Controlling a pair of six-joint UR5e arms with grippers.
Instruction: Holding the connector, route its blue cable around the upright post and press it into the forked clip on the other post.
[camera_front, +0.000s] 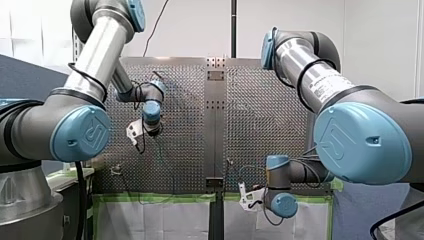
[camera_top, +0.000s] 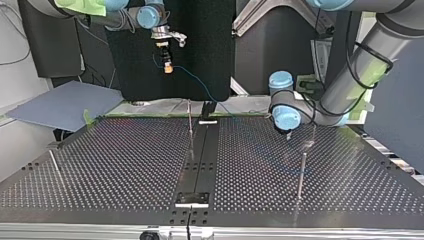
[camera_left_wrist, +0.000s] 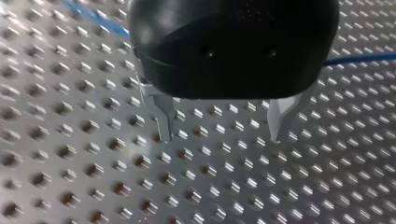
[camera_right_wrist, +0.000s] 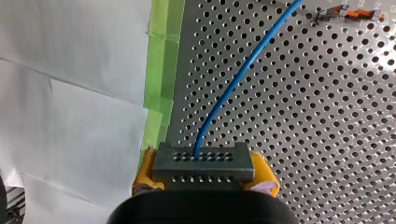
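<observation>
My right gripper (camera_right_wrist: 204, 179) is clamping the small dark grey, hole-dotted rectangular connector (camera_right_wrist: 203, 161) between its yellow pads (camera_right_wrist: 145, 171), gripping it across its two short ends. In the top view it is hanging raised over the far edge of the silver perforated table (camera_right_wrist: 303, 140), at that view's left.

The thin blue cable (camera_right_wrist: 236, 81) is leaving the connector's face and curving away over the table. It is looking light, pliable and a little springy, so it is likely bending around a post easily but wanting tension to stay put. The connector seems rigid and is the sound place to hold, as now.

My left gripper (camera_left_wrist: 219, 123) is hovering just above the table with its metal fingers (camera_left_wrist: 164, 116) spread and nothing between them, the cable passing behind it.

The thin upright metal post (camera_top: 190, 127) is standing near the table's middle. Another slim post (camera_top: 301, 175) is standing at that view's right, near side, beside my left gripper.

No container is showing anywhere.
</observation>
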